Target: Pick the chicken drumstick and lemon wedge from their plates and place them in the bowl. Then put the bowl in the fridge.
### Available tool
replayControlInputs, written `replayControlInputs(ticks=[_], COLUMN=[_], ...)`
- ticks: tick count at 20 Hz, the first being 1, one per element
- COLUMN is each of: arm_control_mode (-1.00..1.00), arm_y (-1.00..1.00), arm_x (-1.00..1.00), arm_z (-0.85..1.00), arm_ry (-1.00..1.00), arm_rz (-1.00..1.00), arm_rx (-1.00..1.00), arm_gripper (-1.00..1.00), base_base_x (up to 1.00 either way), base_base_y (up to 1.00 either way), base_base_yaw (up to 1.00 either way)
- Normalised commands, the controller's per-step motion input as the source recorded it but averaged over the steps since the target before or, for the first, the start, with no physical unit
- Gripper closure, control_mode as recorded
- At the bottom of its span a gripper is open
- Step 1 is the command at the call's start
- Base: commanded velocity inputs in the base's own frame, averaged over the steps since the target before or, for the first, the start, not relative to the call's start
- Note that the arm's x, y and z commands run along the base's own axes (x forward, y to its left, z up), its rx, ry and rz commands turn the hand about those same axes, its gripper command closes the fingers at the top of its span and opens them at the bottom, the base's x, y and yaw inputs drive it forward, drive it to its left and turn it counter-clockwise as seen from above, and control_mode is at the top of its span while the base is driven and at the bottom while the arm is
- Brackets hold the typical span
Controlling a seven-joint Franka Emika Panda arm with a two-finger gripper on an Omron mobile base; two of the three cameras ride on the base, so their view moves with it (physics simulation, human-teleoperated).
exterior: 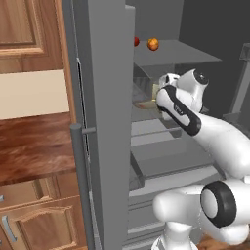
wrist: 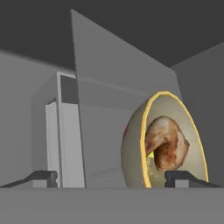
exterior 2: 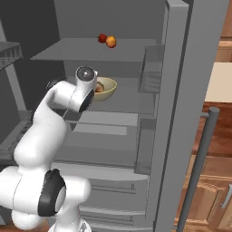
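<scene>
A: Right, status check. Bowl (exterior 2: 105, 89) sitting on a middle fridge (exterior 2: 181, 90) shelf (exterior 2: 122, 102), upright in the right base view, rim level. Chicken drumstick (wrist: 166, 146) inside, leaning on the inner wall. Sliver of yellow-green under it, likely the lemon wedge (wrist: 151, 155), too small to confirm.

B: Gripper?

A: Gripper (wrist: 111, 177) spread wide, fingertips (wrist: 43, 176) well apart, holding nothing. One tip sits in front of the bowl rim in the hand view, other tip off to the side past the shelf's edge. Contact with the rim hard to call.

B: Handling notes on the bowl, in case of a re-grab?

A: Looks rigid, thick rim, deep wall. Probably moderate weight with the drumstick in. Best hold judged to be a pinch across the rim, one finger inside, one outside, away from the food. Smooth surface, so could slip if tilted. Drumstick loose, will roll if the bowl tips.

B: Anything nearby?

A: Orange fruit (exterior 2: 111, 41) and red fruit (exterior 2: 102, 38) one shelf up, well apart from the bowl. Fridge door (exterior: 105, 122) open.

B: Progress?

A: Looks essentially done: bowl in, food in. Remaining risk: clipping the rim when pulling back.
</scene>
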Motion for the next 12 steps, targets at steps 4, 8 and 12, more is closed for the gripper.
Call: replayControlInputs(ticks=[4,8,12], arm_control_mode=[-1.0,-1.0,-1.0], arm_y=[-0.01,-0.03,0.0], arm_x=[-0.94,-0.94,-0.94], arm_z=[0.08,-0.21,-0.55], arm_ry=[0.0,0.04,0.13], arm_rz=[0.0,0.0,0.0], arm_rx=[0.0,-0.09,-0.21], arm_gripper=[-1.0,-1.0,-1.0], base_base_x=[0.0,0.0,0.0], base_base_y=[0.0,0.0,0.0], base_base_yaw=[0.0,0.0,0.0])
